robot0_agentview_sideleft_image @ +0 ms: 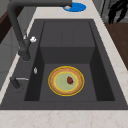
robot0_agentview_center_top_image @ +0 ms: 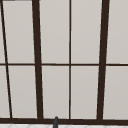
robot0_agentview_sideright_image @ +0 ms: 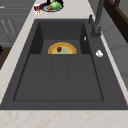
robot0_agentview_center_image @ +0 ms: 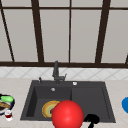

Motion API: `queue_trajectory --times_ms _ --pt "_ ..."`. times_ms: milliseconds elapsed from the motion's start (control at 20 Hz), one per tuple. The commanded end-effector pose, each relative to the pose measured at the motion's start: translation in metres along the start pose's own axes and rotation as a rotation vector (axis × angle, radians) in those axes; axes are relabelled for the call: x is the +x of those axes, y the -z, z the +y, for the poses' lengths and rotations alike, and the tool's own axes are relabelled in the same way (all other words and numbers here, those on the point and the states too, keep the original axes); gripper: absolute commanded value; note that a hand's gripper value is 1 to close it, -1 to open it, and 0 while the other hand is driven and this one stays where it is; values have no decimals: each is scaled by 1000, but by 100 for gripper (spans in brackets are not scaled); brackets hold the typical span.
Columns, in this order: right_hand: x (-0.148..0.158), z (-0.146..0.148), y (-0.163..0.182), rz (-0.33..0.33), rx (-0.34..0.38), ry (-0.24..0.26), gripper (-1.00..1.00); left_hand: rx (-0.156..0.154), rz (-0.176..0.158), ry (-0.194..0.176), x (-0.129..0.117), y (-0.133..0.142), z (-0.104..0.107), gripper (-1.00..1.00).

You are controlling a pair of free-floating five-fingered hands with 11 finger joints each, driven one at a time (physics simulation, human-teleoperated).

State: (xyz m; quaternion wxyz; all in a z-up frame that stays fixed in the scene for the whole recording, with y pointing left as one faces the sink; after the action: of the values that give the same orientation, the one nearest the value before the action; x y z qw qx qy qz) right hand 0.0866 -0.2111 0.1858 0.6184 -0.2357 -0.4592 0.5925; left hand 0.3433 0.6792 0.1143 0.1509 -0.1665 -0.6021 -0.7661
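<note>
A yellow and orange plate point(robot0_agentview_sideleft_image: 58, 82) lies flat on the floor of the sink's left basin point(robot0_agentview_sideleft_image: 97, 82), with a small dark red bit point(robot0_agentview_sideleft_image: 70, 80) on it; the plate point(robot0_agentview_sideright_image: 67, 49) also shows in the right side view. In the front view a big red ball point(robot0_agentview_center_image: 67, 114) stands low in the picture and covers part of the plate point(robot0_agentview_center_image: 47, 108). Just to the ball's right is my right hand point(robot0_agentview_center_image: 91, 119), over the sink's front edge and apart from the ball. In the left side view this hand point(robot0_agentview_sideleft_image: 117, 10) hangs in front of the counter, fingers loose and holding nothing.
The black faucet point(robot0_agentview_center_image: 56, 72) rises behind the sink, with a small lever point(robot0_agentview_sideleft_image: 15, 82) beside it. A bowl with green and brown food point(robot0_agentview_center_image: 6, 102) and a small red and white thing point(robot0_agentview_center_image: 8, 115) stand on the left counter. A blue plate point(robot0_agentview_center_image: 125, 104) lies on the right counter.
</note>
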Motion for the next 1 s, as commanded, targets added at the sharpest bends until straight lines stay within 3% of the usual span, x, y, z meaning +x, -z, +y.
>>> queue_trajectory --times_ms 0,50,100,150,300,400,650,700,750,800,950 --pt "0 0 0 0 0 0 0 16 -13 -18 -19 -2 -27 -100" --pt "0 0 0 0 0 0 0 23 -7 -27 -22 -5 -25 100" --pt "0 0 0 0 0 0 0 9 -11 -83 -26 -10 -19 100" --pt "0 0 0 0 0 0 0 28 -11 -65 -27 -12 -15 100" --pt "0 0 0 0 0 0 0 34 -34 40 -32 -13 -7 100" --pt "0 0 0 0 0 0 0 32 -49 90 -35 -14 -5 100" --pt "0 0 0 0 0 0 0 34 -51 122 -25 -22 3 100" --pt "0 0 0 0 0 0 0 45 -44 110 -24 -21 3 100" --pt "0 0 0 0 0 0 0 17 -57 153 -21 -22 9 100" --pt "0 0 0 0 0 0 0 4 -75 172 -16 -21 18 100" --pt "0 0 0 0 0 0 0 -9 -62 156 -7 -22 34 100"
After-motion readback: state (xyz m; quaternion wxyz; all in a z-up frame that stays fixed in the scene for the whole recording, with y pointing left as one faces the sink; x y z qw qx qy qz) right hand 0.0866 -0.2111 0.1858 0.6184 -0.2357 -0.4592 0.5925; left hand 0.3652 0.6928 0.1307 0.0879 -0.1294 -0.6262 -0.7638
